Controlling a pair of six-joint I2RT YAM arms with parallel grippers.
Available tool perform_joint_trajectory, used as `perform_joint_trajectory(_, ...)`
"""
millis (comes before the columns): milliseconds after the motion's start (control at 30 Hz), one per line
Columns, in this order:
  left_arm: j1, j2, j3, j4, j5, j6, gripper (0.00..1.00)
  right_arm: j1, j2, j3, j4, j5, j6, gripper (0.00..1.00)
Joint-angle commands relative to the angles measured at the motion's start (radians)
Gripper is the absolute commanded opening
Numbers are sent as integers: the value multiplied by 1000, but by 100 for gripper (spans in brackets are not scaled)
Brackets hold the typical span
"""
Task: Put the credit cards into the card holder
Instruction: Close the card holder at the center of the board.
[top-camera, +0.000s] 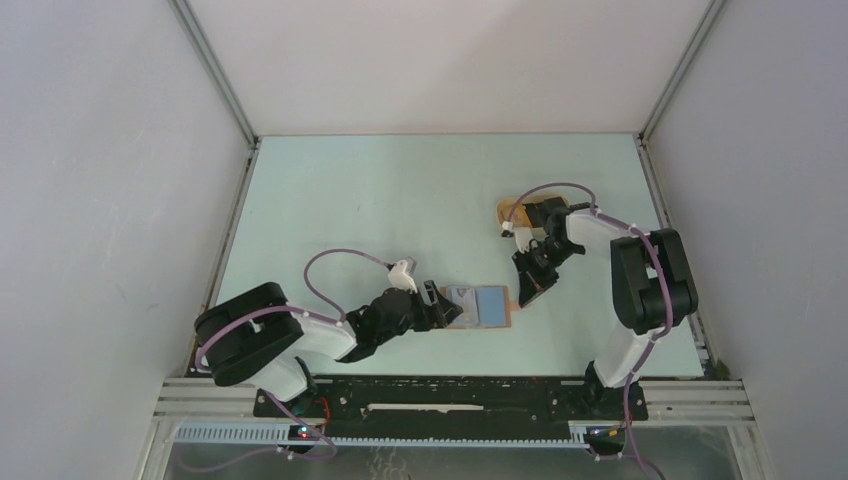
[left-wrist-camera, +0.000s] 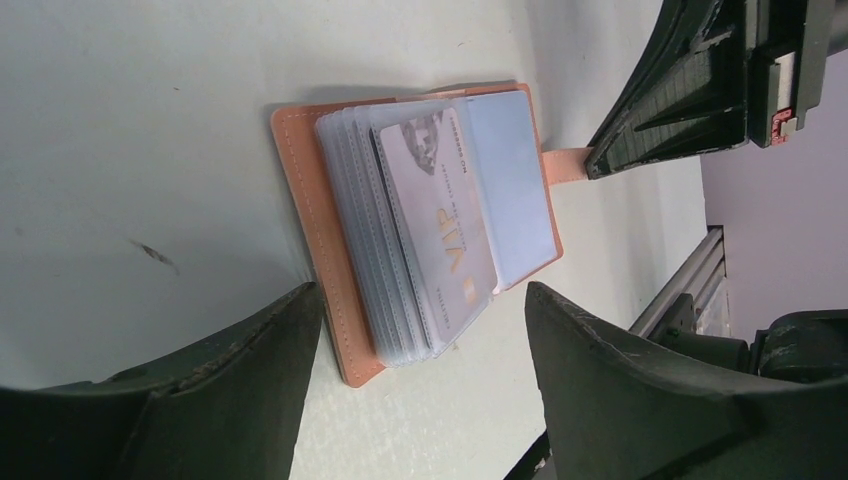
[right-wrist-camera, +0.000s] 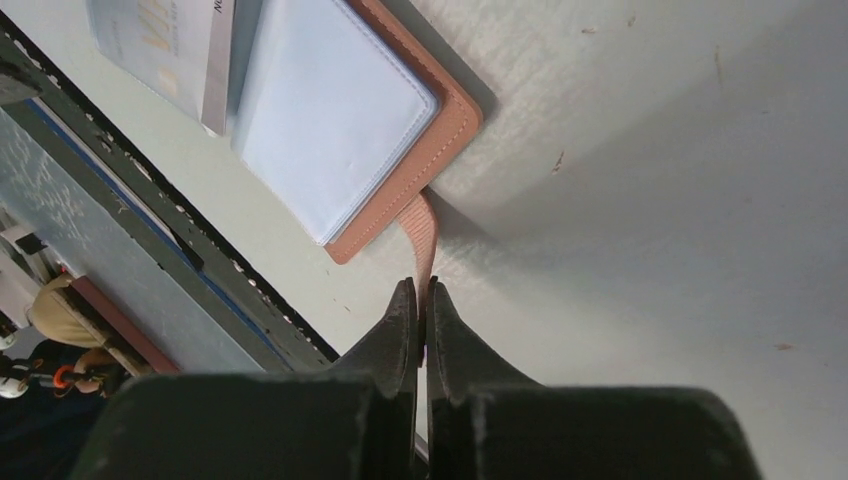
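Writing: "VIP" in gold letters is read on a pale card (left-wrist-camera: 440, 230); the line of small print along its edge is too fine to be made out.
Card location: the card is seen inside the top clear sleeve of the card holder (left-wrist-camera: 420, 230).
Card holder position: it is laid open and flat on the table (top-camera: 400, 190), near the front edge, between the two arms.
Long axis: it runs left to right in the top view, with the strap (right-wrist-camera: 422, 235) pointing towards the right arm.
Contents: a fanned stack of clear sleeves (left-wrist-camera: 350, 230) is held on the left half; a pale blue inner panel (right-wrist-camera: 320, 110) is shown on the right half.
Left gripper (left-wrist-camera: 420, 300): the jaws are spread wide, with one finger to each side of the holder's near end; nothing is clamped.
Right gripper (right-wrist-camera: 422, 300): the jaws are pressed together, with the tip of the strap pinched between them.
Tray (top-camera: 512, 212): a tan oval tray is seen further back, partly hidden by the right arm; its contents cannot be told.
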Motion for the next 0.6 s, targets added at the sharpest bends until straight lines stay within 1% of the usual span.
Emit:
perform_joint_trajectory(0,-2,0,-29,41,-13,-22,80,-20,-86,30,29,8,16,0)
perform_joint_trajectory(133,2,-15,-61,89,-23,-34,80,-26,-139,25,42,23,4,0)
perform_joint_trajectory(333,7,-26,-74,114,-31,-38,80,-10,-217,29,74,57,9,0)
perform_joint_trajectory(567,16,-25,-74,150,-13,-14,72,39,-266,73,54,4,8,0)
